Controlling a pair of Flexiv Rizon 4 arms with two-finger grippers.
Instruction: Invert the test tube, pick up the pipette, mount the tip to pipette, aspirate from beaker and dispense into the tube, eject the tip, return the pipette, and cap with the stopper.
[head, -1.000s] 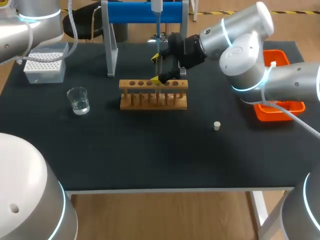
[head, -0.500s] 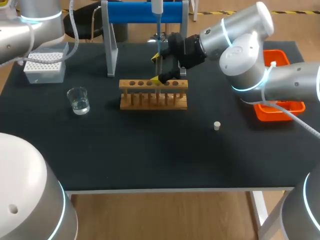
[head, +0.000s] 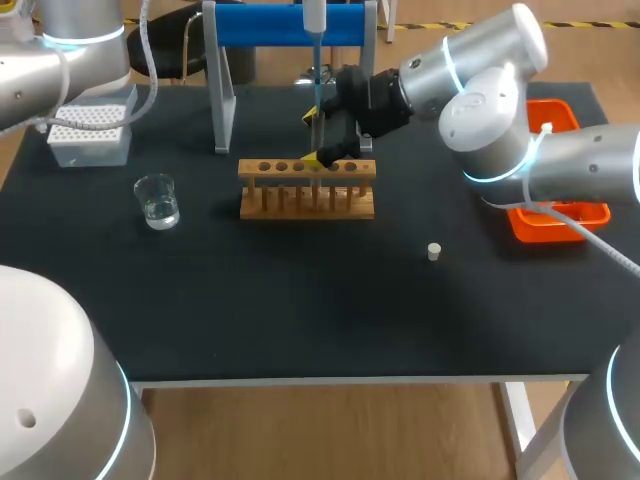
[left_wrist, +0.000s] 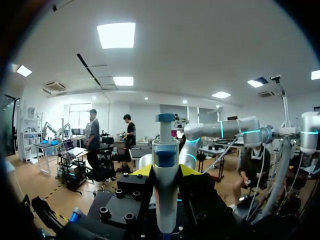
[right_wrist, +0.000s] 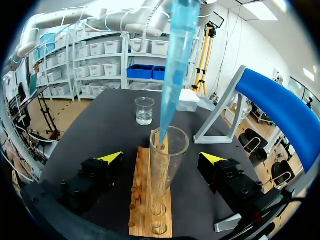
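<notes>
A clear test tube (right_wrist: 166, 161) stands upright in the wooden rack (head: 307, 190) (right_wrist: 150, 210). My right gripper (head: 320, 140) (right_wrist: 160, 159) is open, one finger on each side of the tube and neither touching it. The pipette (left_wrist: 165, 170) (head: 314, 14) hangs upright above the rack. Its blue tip (right_wrist: 176, 60) (head: 317, 90) reaches down into the tube's mouth. My left gripper (left_wrist: 165, 171) is shut on the pipette's body. The beaker (head: 157, 200) (right_wrist: 144, 111), with some water in it, stands left of the rack. A small white stopper (head: 434, 251) lies on the mat to the rack's right.
A white tip box (head: 90, 130) sits at the back left. The blue pipette stand (head: 290, 25) (right_wrist: 280, 100) rises behind the rack. An orange tray (head: 590, 212) lies at the right edge, partly under my right arm.
</notes>
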